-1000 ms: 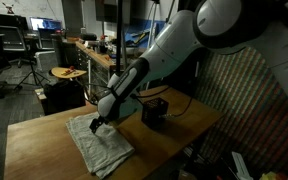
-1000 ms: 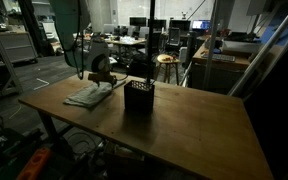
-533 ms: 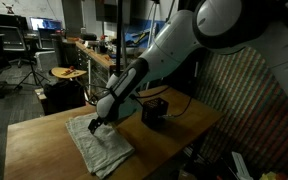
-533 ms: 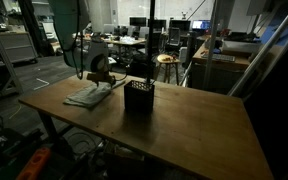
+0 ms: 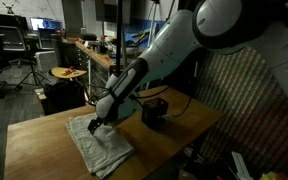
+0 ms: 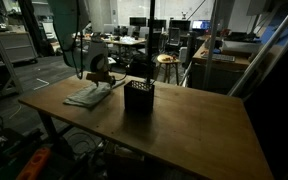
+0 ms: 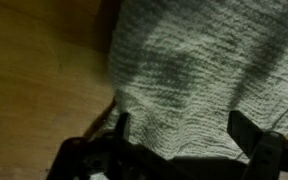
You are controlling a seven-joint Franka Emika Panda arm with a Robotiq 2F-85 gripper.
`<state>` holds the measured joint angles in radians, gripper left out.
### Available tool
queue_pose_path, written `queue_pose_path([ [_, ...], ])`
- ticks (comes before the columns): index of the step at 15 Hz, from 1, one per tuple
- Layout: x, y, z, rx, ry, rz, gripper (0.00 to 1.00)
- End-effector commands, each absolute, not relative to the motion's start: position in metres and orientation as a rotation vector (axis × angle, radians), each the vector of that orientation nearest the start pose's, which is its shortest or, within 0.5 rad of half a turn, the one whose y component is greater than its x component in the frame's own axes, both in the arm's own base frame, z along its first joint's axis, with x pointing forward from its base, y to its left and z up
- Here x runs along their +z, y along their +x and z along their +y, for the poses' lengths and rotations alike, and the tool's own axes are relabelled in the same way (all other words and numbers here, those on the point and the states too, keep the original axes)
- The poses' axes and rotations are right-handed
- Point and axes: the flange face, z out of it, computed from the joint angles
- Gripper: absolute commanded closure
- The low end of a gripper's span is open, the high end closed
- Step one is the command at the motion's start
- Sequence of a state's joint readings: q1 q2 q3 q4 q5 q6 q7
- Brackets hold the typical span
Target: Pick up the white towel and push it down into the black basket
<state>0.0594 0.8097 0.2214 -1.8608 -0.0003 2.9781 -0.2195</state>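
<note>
Dim workshop clutter of stools, benches and monitors lay behind a wooden surface [image 6: 189,130], on which only two things showed. The white towel [image 5: 100,146] lay flat and wrinkled toward one end of the surface, close to its edge. The black basket [image 6: 138,96] stood upright nearer the middle, apart from the cloth. The pincer [image 5: 97,126] hung low over the towel with its jaws spread wide and nothing between them. In the wrist view the cloth [image 7: 194,70] filled the gap between the two fingers, with its border and bare wood [image 7: 34,70] off to one side. From here the grasp looked like the weak point. Jaws closing so near the border might catch only a thin fold, and the cloth could slip out on the lift. If they came down too far they might scrape the wood instead. Later, the towel looked far wider than the basket's mouth, so it might drape over the rim rather than go in. A push off centre could then tip the basket or shove it toward the edge.
</note>
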Motion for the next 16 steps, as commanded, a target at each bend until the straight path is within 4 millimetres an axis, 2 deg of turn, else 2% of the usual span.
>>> queue_pose_path([
  [1, 0.118, 0.629, 0.180, -0.442, -2.897, -0.602, 0.00],
  [5, 0.120, 0.626, 0.185, -0.427, -2.898, -0.624, 0.00],
  [6, 0.121, 0.625, 0.186, -0.422, -2.896, -0.626, 0.18],
  [7, 0.121, 0.624, 0.186, -0.416, -2.897, -0.631, 0.28],
  [11, 0.127, 0.623, 0.187, -0.410, -2.899, -0.625, 0.58],
  [16, 0.145, 0.617, 0.183, -0.384, -2.906, -0.623, 0.95],
])
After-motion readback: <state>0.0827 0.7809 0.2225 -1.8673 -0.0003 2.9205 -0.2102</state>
